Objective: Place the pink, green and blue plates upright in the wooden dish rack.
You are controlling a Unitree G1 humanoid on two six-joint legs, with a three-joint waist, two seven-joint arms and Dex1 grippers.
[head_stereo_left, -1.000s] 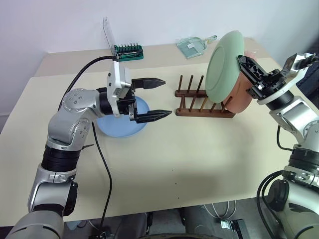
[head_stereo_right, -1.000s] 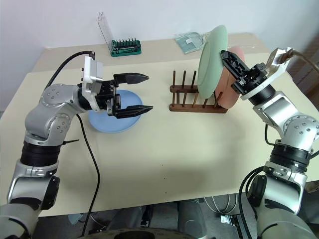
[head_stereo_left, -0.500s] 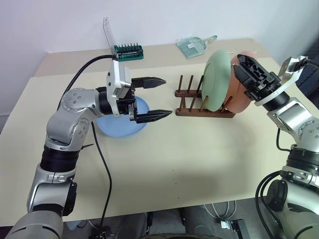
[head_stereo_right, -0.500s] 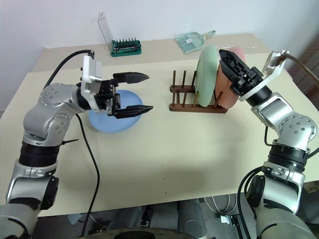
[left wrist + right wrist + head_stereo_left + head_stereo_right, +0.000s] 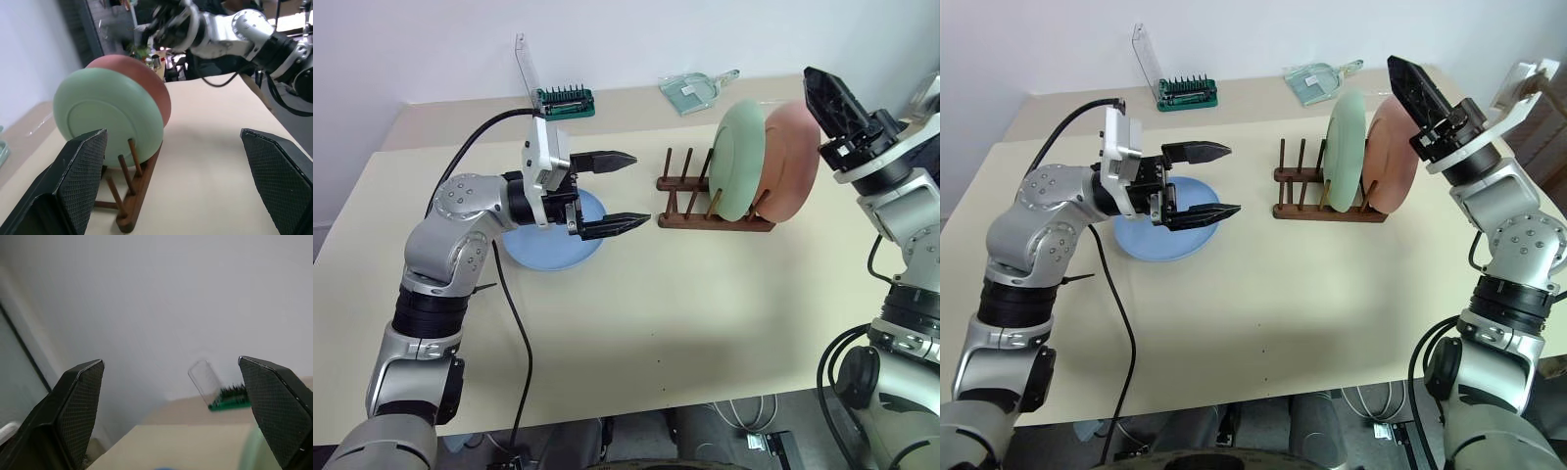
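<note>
The dark wooden dish rack (image 5: 690, 206) stands mid-table. In its right-hand slots the green plate (image 5: 742, 162) and, behind it, the pink plate (image 5: 793, 162) stand upright on edge. My right gripper (image 5: 820, 88) hovers above and to the right of the pink plate, open and empty, touching neither plate. Left of the rack, the blue plate (image 5: 548, 250) lies flat on the table. My left gripper (image 5: 637, 189) is open over that plate's right edge, pointing at the rack; in its wrist view its fingers (image 5: 83, 161) frame the two racked plates.
A green tool-bit holder (image 5: 565, 99) with a raised clear lid and a pale green see-through dustpan sit at the table's far edge. A black cable (image 5: 512, 304) hangs from my left arm across the table's front left.
The right gripper set the green plate down into the rack beside the pink one, opened, and rose away up and to the right. The left arm kept still.
</note>
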